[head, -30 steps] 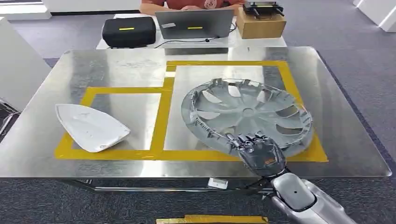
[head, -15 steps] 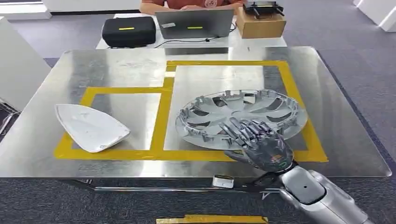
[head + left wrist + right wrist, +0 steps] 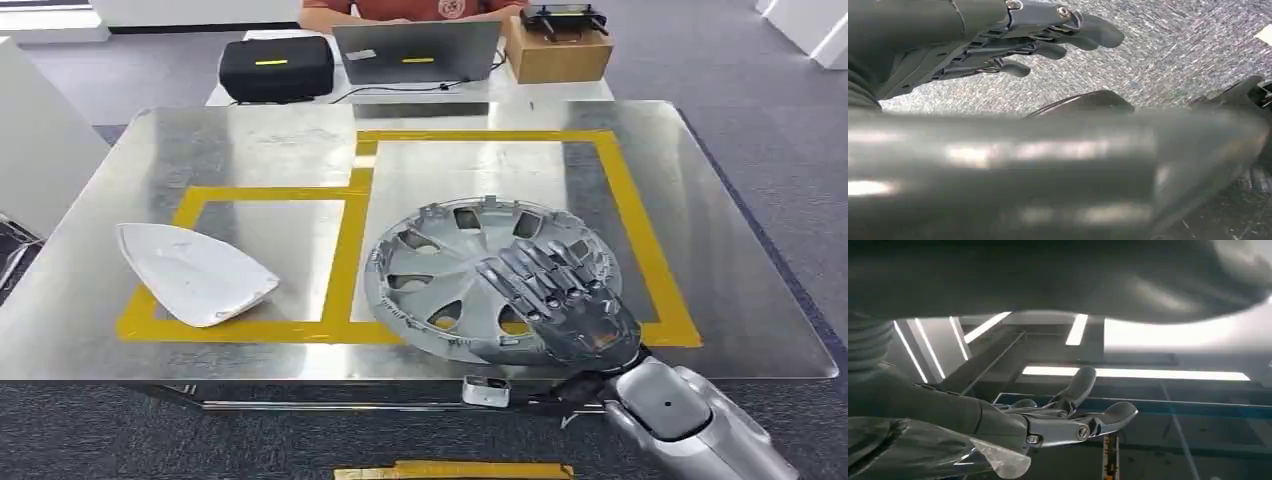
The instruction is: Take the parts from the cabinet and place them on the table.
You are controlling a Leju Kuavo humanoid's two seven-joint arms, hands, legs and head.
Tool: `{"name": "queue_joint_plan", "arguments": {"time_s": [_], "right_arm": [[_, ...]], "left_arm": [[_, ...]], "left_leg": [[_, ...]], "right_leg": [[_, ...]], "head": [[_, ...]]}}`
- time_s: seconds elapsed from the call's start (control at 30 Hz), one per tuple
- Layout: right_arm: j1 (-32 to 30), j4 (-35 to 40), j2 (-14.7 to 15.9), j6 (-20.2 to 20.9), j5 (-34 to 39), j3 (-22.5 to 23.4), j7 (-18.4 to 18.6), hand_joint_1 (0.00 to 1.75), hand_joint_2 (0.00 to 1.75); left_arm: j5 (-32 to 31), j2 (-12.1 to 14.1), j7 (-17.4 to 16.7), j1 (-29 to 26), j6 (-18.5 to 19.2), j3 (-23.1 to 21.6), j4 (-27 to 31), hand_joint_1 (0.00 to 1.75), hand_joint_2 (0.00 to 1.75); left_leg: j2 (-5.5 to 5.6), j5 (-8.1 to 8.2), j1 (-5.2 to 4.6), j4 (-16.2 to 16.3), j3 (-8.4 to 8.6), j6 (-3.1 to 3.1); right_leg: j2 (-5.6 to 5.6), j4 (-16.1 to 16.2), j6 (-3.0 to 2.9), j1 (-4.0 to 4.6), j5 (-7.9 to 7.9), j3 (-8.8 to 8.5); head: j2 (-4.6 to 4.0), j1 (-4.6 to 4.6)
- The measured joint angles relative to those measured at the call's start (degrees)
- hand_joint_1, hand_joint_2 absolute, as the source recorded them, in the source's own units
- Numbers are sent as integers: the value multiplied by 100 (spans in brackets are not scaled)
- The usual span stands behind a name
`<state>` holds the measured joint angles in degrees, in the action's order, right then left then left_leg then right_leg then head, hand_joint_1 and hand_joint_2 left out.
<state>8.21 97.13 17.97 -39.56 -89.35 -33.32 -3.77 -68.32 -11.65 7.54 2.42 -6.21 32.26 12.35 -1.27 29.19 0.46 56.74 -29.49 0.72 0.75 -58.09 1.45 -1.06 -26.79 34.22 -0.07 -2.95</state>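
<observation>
Steel table (image 3: pixel 250 140) first, broad and shiny, marked out in yellow tape (image 3: pixel 345 255) as two adjoining boxes. In the larger box, toward the right, the grey hubcap (image 3: pixel 440 270), lying near flat with its near edge over the tape line at the front. In the smaller box, well apart to the left, a white shell-shaped part (image 3: pixel 190 272), resting on the steel.

Right hand (image 3: pixel 560 300) laid across the hubcap's near-right portion, fingers stretched out flat over the spokes, not wrapped round anything (touching or just above, hard to tell). Left hand (image 3: pixel 1013 40) hanging over carpet, fingers loosely apart, nothing in it.

By the look of it: thin moulded plastic, light, stiff enough yet springy at the rim, with small clips around the edge that could snap. Slick on polished steel, so likely to skate if nudged. Best held at the rim between clips, or through a spoke opening.
</observation>
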Motion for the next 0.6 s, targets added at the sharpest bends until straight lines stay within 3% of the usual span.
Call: {"name": "queue_joint_plan", "arguments": {"time_s": [0.1,0.17,0.33,0.6], "right_arm": [[-309,449,-406,-2,2,489,-943,0,0],[-463,782,-753,-2,2,747,-1298,0,0],[-563,1724,-1183,-22,2,866,-1368,0,0],[-604,2291,-1316,-24,0,864,-1435,0,0]], "left_arm": [[2,-2,0,-15,0,0,0,0,0],[2,-7,0,-12,0,0,0,0,0],[-11,-15,46,-13,2,0,0,0,0],[-24,-15,107,-13,11,0,0,0,0]], "left_leg": [[-1,0,1,-1,-6,0],[-1,1,1,-2,-9,0],[-1,1,1,-5,-8,0],[-1,1,-2,3,-8,0]], "right_leg": [[-4,0,0,1,0,0],[-7,0,-1,2,-1,0],[-7,0,0,3,-2,-1],[-7,0,5,1,2,-6]], "head": [[0,0],[0,2],[0,0],[0,0]]}}
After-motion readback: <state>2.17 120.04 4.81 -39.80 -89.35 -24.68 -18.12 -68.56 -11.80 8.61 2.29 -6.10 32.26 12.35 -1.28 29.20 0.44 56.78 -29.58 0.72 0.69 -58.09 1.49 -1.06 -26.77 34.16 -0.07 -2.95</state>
